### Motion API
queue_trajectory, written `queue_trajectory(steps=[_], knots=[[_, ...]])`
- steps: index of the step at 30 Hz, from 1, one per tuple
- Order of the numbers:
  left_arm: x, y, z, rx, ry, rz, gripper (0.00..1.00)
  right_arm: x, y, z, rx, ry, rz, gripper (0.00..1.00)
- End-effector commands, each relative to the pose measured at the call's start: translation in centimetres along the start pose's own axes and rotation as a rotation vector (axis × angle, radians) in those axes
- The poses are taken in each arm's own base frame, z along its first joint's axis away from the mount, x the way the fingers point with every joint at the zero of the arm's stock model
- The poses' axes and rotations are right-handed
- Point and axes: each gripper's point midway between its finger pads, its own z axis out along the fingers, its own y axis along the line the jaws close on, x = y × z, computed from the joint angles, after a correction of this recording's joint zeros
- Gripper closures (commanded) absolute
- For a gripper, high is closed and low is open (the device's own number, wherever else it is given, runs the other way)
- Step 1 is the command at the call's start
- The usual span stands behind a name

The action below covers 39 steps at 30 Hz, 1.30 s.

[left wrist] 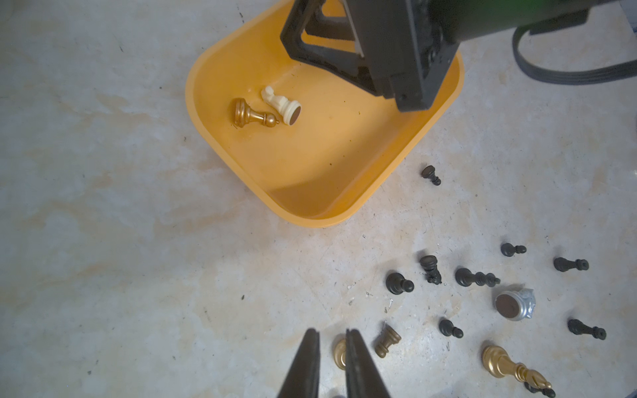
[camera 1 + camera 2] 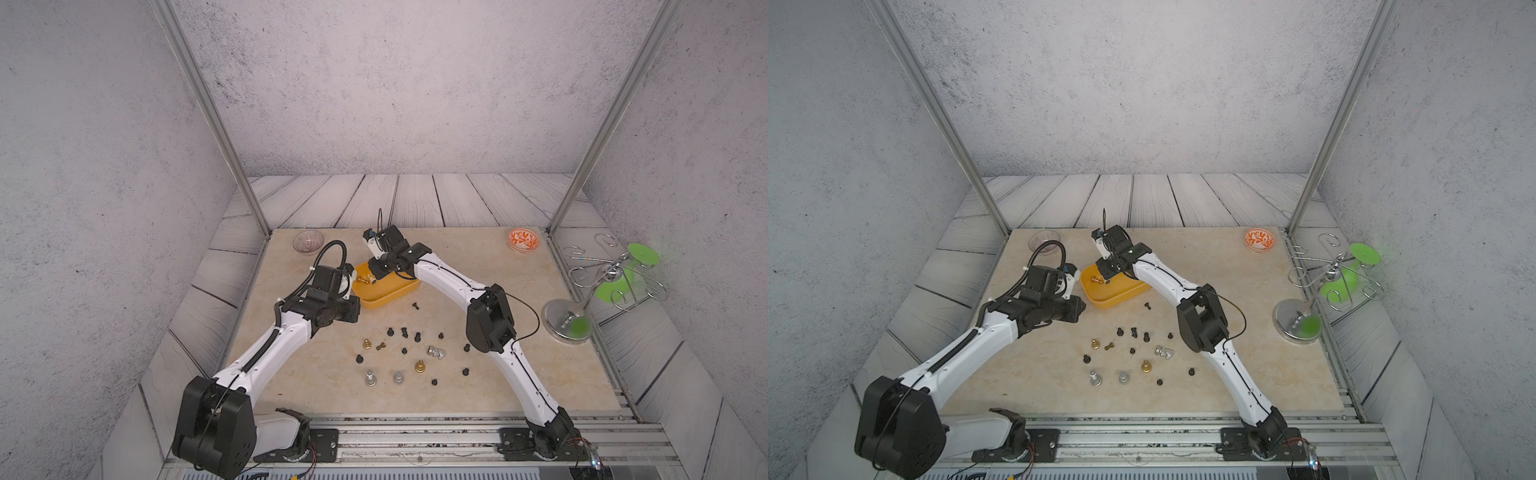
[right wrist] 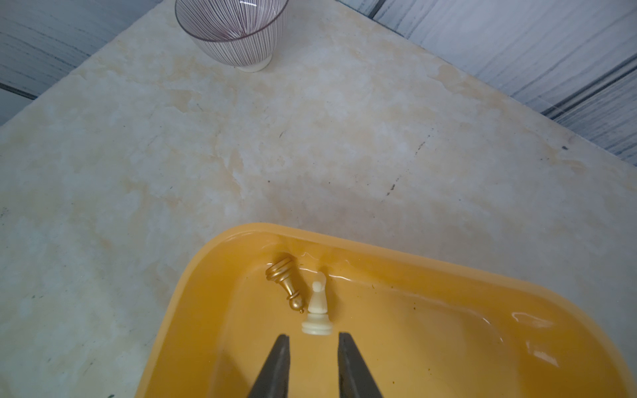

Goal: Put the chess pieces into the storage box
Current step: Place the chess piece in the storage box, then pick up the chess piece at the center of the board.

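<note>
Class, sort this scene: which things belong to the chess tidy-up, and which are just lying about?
Job: yellow storage box; gold piece and cream piece inside it; loose chess pieces.
Lying about: clear ribbed bowl; orange-patterned bowl; wire stand with green parts.

One yellow storage box (image 2: 382,301) sat on the table (image 2: 478,395), with two chess pieces (image 3: 284,279) inside: one gold piece (image 1: 253,115) and one cream piece (image 1: 279,101). Loose on the table, nearer, were ten black pieces (image 2: 417,336), three gold pieces (image 2: 420,366) and three silver pieces (image 2: 370,378). Two bowls stood at the far edge: one clear ribbed bowl (image 2: 308,242) left, one orange-patterned bowl (image 2: 523,240) right. One wire stand (image 2: 561,320) stood at the right edge.
</note>
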Motion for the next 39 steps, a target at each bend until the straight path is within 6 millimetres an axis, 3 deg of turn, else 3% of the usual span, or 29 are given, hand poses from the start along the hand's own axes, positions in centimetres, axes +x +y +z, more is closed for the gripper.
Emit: queue_trajectory(steps=[1, 8, 14, 26, 33, 39], knots=[[0.7, 0.2, -0.3, 0.000, 0.017, -0.006, 0.81, -0.5, 0.3, -0.4, 0.001, -0.018, 0.005, 0.73], [1.6, 0.4, -0.1, -0.010, 0.046, -0.009, 0.81, -2.3, 0.6, -6.0, 0.018, -0.102, -0.023, 0.73], [3.3, 0.7, 0.1, -0.026, 0.102, -0.010, 0.80, -0.6, 0.6, -10.5, 0.042, -0.112, -0.044, 0.73], [6.2, -0.5, 1.6, -0.006, 0.209, 0.020, 0.80, 6.8, 0.3, -17.0, 0.082, -0.065, -0.005, 0.73], [7.6, -1.9, 2.5, 0.012, 0.272, 0.062, 0.77, 12.0, -0.7, -18.8, 0.143, 0.000, 0.049, 0.72], [8.1, -2.6, 3.4, 0.009, 0.316, 0.084, 0.74, 14.6, -1.6, -19.6, 0.184, 0.017, 0.104, 0.72]])
